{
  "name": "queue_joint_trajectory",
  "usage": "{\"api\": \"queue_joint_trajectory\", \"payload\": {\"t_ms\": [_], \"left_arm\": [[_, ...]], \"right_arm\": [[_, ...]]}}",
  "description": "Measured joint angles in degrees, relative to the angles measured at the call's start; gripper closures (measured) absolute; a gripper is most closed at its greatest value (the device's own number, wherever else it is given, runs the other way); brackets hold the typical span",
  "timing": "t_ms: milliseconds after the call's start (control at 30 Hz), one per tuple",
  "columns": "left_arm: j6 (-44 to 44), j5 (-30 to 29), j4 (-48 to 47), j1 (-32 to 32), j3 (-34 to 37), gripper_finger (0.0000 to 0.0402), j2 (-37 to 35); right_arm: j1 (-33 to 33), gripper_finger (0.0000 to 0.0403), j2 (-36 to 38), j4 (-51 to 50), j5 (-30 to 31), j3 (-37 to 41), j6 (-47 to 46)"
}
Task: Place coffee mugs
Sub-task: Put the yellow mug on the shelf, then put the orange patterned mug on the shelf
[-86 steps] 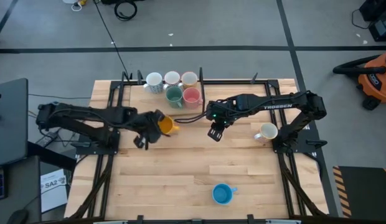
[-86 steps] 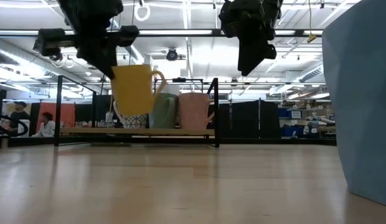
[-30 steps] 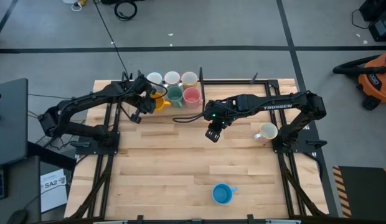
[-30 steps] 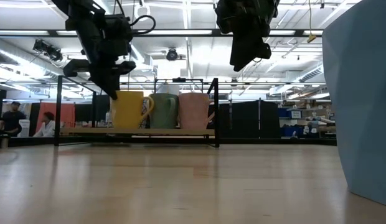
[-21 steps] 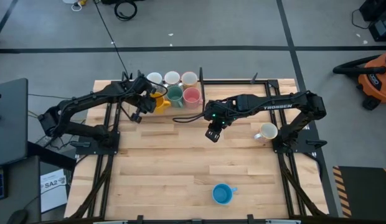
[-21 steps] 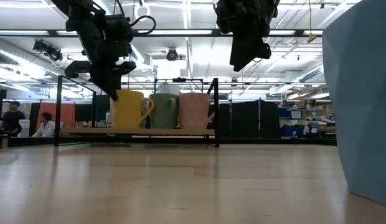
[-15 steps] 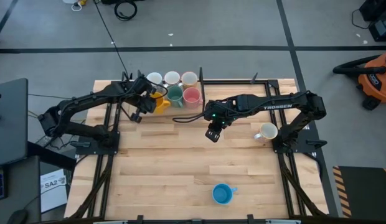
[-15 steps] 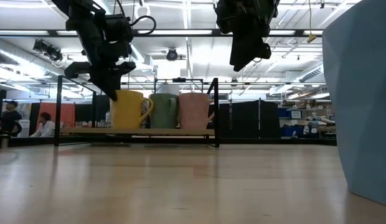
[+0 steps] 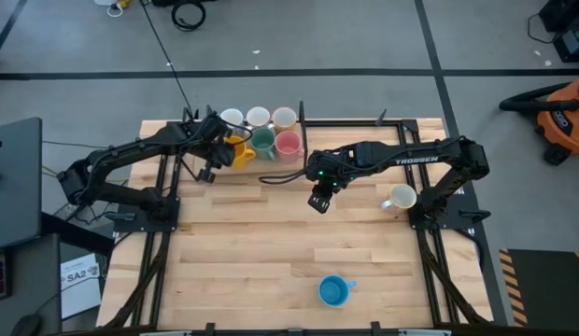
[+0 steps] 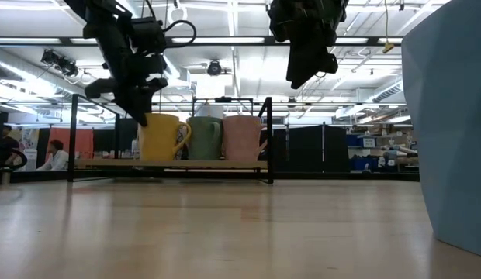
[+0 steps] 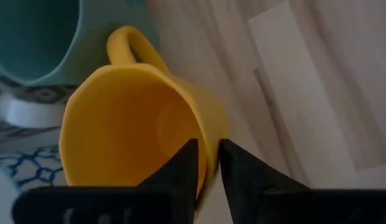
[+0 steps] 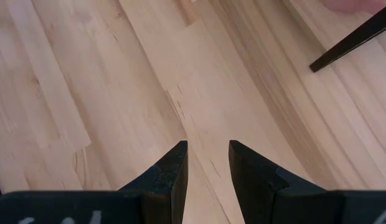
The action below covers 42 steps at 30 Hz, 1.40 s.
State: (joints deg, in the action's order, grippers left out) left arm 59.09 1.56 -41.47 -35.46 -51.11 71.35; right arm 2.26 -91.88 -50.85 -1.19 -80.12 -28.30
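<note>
- I see the left gripper (image 11: pixel 206 163) with its jaws slightly parted around the glossy wall of the rounded orange ceramic mug (image 9: pixel 241 155), one jaw inside the rim, one outside; the mug stands on the raised wooden shelf (image 9: pixel 271 252) beside the dark green glazed mug (image 9: pixel 261 143) and the pink glazed mug (image 9: pixel 288 144)
- Three white round mugs (image 9: pixel 258 118) line up behind them
- The right gripper (image 12: pixel 207 163) hangs over bare wood mid-counter, jaws slightly parted and empty
- A cream handled mug (image 9: pixel 399 198) and a light blue mug (image 9: pixel 333 291) sit well apart
</note>
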Motion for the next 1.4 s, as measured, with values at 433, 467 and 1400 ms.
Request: {"api": "queue_joint_trajectory", "payload": {"t_ms": [433,467,1400], "left_arm": [[-0.3,-0.95,1.1,0.0,0.0,0.0286,0.0],[-1.08,-0.95,1.23,0.0,0.0,0.0286,0.0],[-19.58,-3.82,1.88,1.2,0.0,0.0285,-13.58]], "right_arm": [[0.0,0.028,0.0,0.0,-0.01,0.0,0.0],[0.0,0.028,0.0,0.0,0.0,0.0,0.0],[0.02,0.028,0.45,-0.07,-2.53,-0.02,0.0]]}}
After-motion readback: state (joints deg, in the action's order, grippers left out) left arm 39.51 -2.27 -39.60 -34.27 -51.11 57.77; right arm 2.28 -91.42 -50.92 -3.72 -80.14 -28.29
